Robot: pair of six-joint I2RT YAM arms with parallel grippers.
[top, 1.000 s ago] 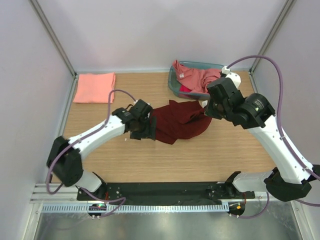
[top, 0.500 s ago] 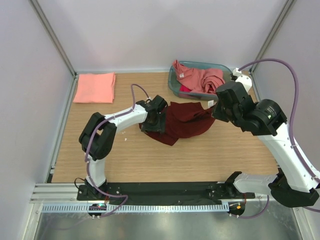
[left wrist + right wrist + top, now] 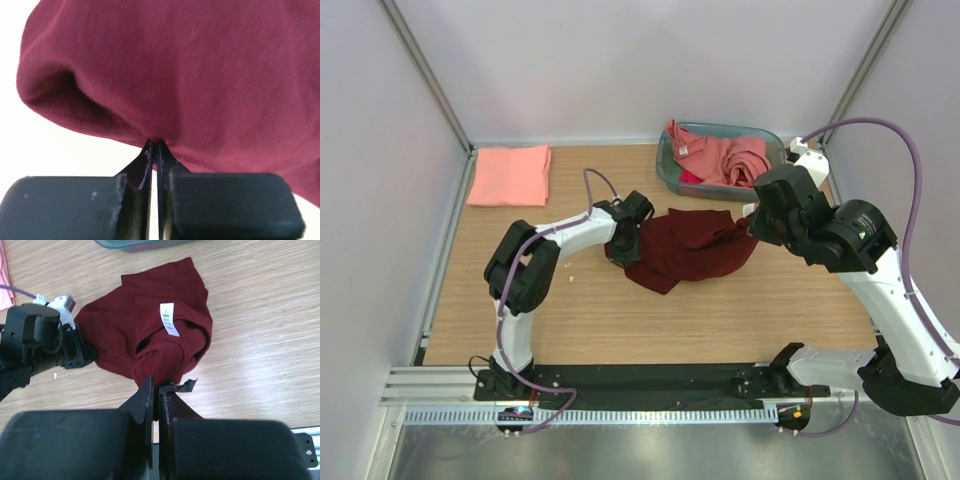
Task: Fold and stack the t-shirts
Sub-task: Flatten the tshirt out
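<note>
Two hands are engaged, both on one garment.

Left hand (image 3: 155, 144): jaws pressed together, with a thin fold of the maroon t-shirt (image 3: 692, 243) pinched between the tips at the garment's left edge. Whether that fold is hem or sleeve cannot be told from the close wrist view.

Right hand (image 3: 157, 385): jaws likewise pressed together, with a bunched ridge of the same cloth pinched at the garment's right end, not far from a white label (image 3: 169, 320).

Maroon t-shirt: crumpled, held between the two hands across the middle of the counter (image 3: 650, 320), its long axis running left to right. Neither hand is nearer; each is placed at its own end. The coming move is judged to turn on this, since the hands would have to be drawn apart along that axis for the cloth to be spread flat for folding.

Pink t-shirts (image 3: 720, 157): heaped in the teal basket (image 3: 663, 172), just behind the right hand, not yet folded.

Salmon t-shirt (image 3: 508, 175): folded, laid at the far left corner, well apart from the hands; taken as the base of the stack.
</note>
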